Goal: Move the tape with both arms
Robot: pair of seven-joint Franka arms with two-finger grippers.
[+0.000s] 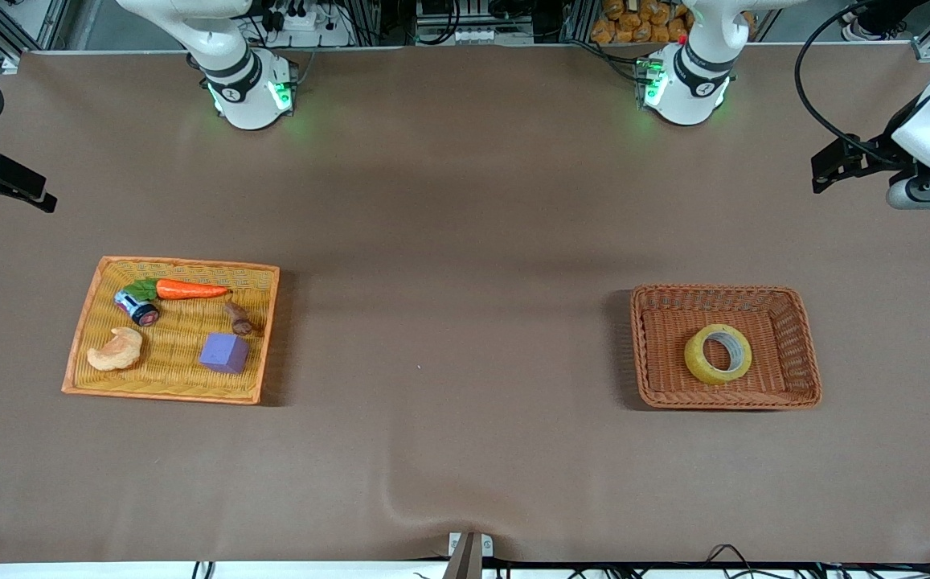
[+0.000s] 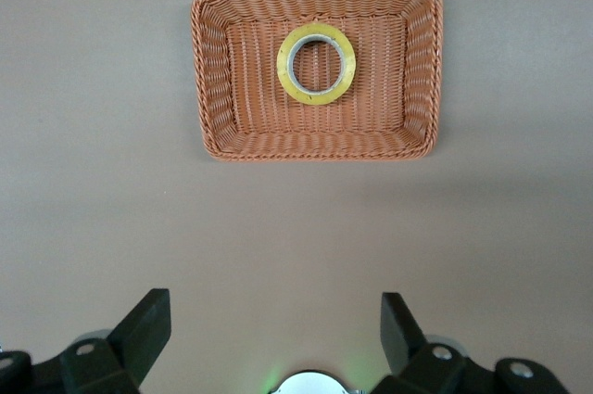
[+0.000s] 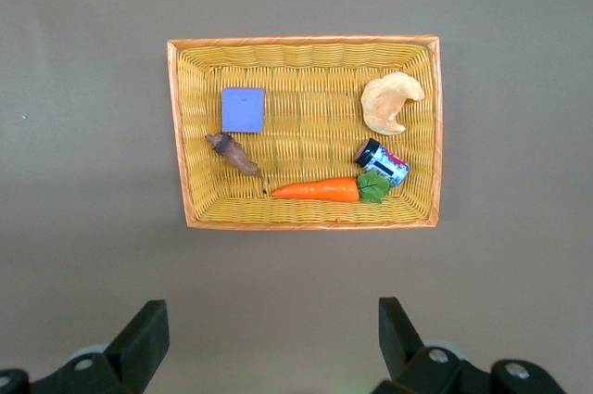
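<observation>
left hand [image 2: 269,338] open, high above table | tape [image 2: 316,63] in basket [image 2: 211,69], apart

Both arms' upper links cut off by the front view's side edges, left gripper [image 2: 275,334] and wrist in view, right gripper [image 3: 273,334] fingers only

Tape [image 1: 718,354]: translucent yellow film, glossy, on a grey-white core.
Brown basket [image 1: 802,346]: woven wicker, ribbed, matt.
Yellow tray [image 1: 179,384]: flat woven wicker, orange rim.
Table cover [image 1: 448,265]: matt brown cloth, slightly rippled.
Purple cube [image 1: 224,353]: smooth, matt, possibly foam.
Carrot [image 1: 190,289]: shiny orange plastic.
Left gripper [image 2: 276,343], right gripper [image 3: 274,338]: matt black plastic.
</observation>
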